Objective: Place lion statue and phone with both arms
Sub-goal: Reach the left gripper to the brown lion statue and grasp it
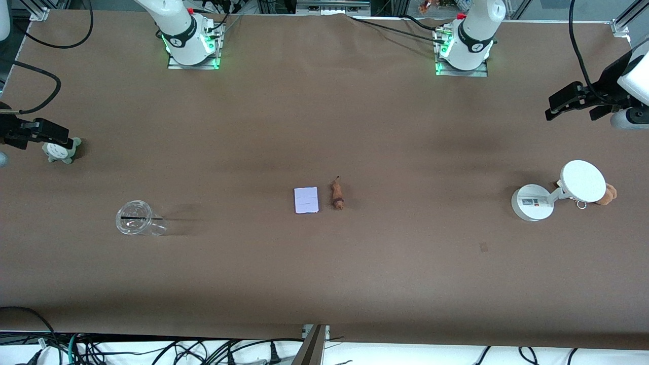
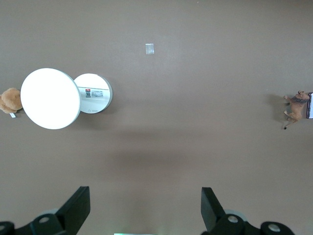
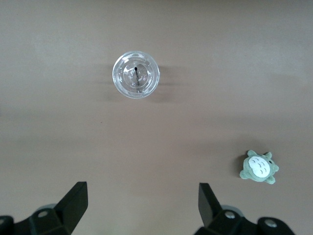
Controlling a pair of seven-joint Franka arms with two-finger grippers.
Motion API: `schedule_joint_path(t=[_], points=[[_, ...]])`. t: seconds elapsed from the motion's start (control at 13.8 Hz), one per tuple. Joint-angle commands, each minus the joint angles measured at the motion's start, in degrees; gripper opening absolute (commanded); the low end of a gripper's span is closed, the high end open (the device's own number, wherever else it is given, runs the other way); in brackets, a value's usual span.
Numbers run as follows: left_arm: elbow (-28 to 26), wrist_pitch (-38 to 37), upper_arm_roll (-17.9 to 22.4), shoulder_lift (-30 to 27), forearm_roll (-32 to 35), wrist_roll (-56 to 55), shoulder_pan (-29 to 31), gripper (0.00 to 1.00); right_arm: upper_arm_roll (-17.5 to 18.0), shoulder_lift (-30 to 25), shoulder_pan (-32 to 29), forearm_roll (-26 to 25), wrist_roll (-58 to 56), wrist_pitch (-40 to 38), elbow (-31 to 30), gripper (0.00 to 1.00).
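A: Front view: phone and lion statue lay just beside each other, mid-table. Grippers?
B: Left gripper and right gripper both spread wide, empty, at the table ends. Risk: either approach could nudge the neighbouring item.

Reddish-brown lion statue on its side, just beside flat lavender phone, mid-table.

Lighting was even, overhead, moderately bright. Brown table showed soft broad shadow bands across middle. Clear cup cast faint streaked shadow toward centre. White stand's disc blew out near pure white in left wrist view. Green base lights glowed at top of front view. Wrist views stayed sharp; finger silhouettes were dark, slightly soft.
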Motion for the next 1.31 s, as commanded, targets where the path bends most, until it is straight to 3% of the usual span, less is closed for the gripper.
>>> schedule_joint_path(t=[0.0,0.51,0.73,1.02,1.23], points=[[-1.1,-0.7,-0.1,-1.6,-0.5,0.2,0.2,1.0,-0.1,0.2,-0.1,0.6,-0.6,-0.1,0.9,1.0],[-1.4,-0.4,-0.7,-0.4,-0.5,-1.7,-0.5,1.0,0.0,0.2,0.0,0.6,-0.6,-0.1,0.9,1.0],[-1.2,2.2,-1.5,2.6,-0.5,-3.4,-1.2,1.0,-0.1,0.2,0.0,0.6,-0.5,-0.1,0.9,1.0],[-1.1,6.9,-6.6,7.7,-0.6,-12.3,-1.4,1.0,-0.1,0.2,0.0,0.6,-0.5,-0.1,0.9,1.0],[-0.7,14.6,-13.5,13.0,-0.7,-25.3,-2.9,1.0,-0.1,0.2,-0.1,0.6,-0.4,-0.1,0.9,1.0]])
